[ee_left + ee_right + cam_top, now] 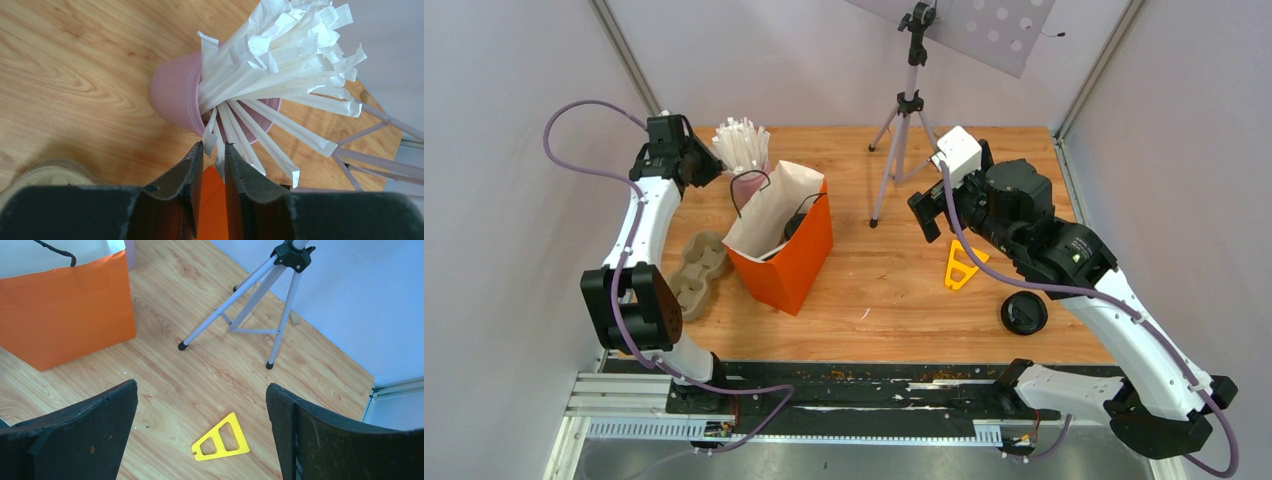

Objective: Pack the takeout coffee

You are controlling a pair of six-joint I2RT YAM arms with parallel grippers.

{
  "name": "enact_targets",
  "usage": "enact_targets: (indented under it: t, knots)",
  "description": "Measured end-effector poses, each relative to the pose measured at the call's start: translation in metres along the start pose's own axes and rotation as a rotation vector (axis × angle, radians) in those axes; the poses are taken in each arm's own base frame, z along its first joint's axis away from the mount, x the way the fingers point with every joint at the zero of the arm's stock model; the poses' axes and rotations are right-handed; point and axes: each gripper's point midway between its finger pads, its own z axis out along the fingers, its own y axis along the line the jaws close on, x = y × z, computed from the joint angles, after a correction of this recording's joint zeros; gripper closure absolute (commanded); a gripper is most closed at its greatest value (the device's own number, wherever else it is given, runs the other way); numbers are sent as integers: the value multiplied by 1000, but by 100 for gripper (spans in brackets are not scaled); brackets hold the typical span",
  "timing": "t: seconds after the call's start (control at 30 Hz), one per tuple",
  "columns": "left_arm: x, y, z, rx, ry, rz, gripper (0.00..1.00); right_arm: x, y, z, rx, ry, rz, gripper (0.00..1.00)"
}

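One wrapped stick [218, 150] apparently between left gripper's part-open fingers over pink cup [175, 97], far-left; right gripper [200, 405] spread, idle above tabletop [165, 375].

One orange paper bag [796, 262]; one pink cup [176, 95], one pulp tray [696, 274], one black lid [1023, 314], one yellow triangle [221, 444], one tripod [904, 125]

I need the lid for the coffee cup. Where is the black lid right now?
In the top view, the black lid lies flat on the table's near right side, beside the right arm's white link and just right of the yellow triangle.
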Motion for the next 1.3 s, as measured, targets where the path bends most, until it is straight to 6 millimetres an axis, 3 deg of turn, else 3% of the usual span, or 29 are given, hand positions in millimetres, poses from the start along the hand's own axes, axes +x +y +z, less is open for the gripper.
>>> enact_targets:
  t: [0.53,0.9,1.1,1.2,1.3]
  knots:
    - [8,-4,1,28,32,-32,74,0,0,1,1,2,0,0]
    - [10,-6,1,37,42,-50,100,0,0,1,1,1,0,0]
    - [-1,-15,-11,35,32,-48,100,0,0,0,1,1,0,0]
    - [-10,-21,-20,41,18,-46,93,0,0,0,0,0,0,0]
    - [-16,-25,-28,41,5,-41,100,0,0,0,0,0,0,0]
